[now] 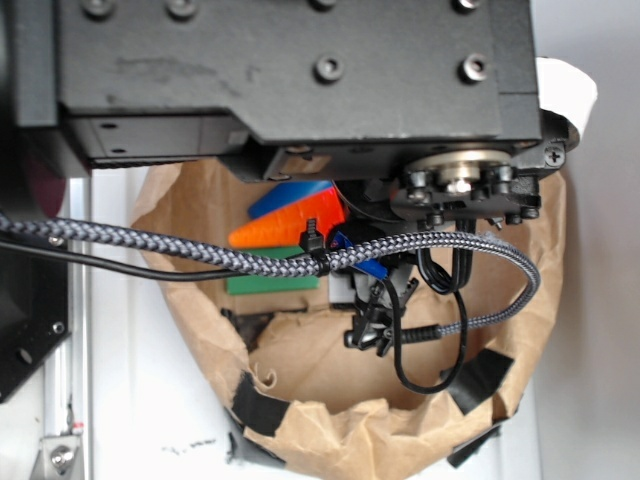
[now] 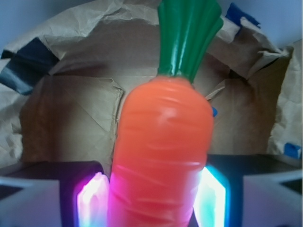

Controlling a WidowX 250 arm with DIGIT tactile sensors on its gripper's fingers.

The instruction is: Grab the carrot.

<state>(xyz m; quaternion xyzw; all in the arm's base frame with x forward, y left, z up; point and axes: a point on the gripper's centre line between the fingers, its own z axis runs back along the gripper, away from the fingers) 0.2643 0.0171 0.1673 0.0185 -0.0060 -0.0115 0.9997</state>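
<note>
The carrot fills the wrist view: glossy orange, ridged, with its green stem cap pointing away. It sits between my gripper's two glowing pads, the pink left pad and the cyan right pad, and both press its sides. In the exterior view the carrot lies inside a brown paper bag, tip to the left, with my black gripper at its right end, largely hidden by the arm and a braided cable.
The torn paper bag with black tape patches surrounds everything. A flat blue piece lies just behind the carrot. A flat green block lies in front of it. The arm's black forearm covers the top.
</note>
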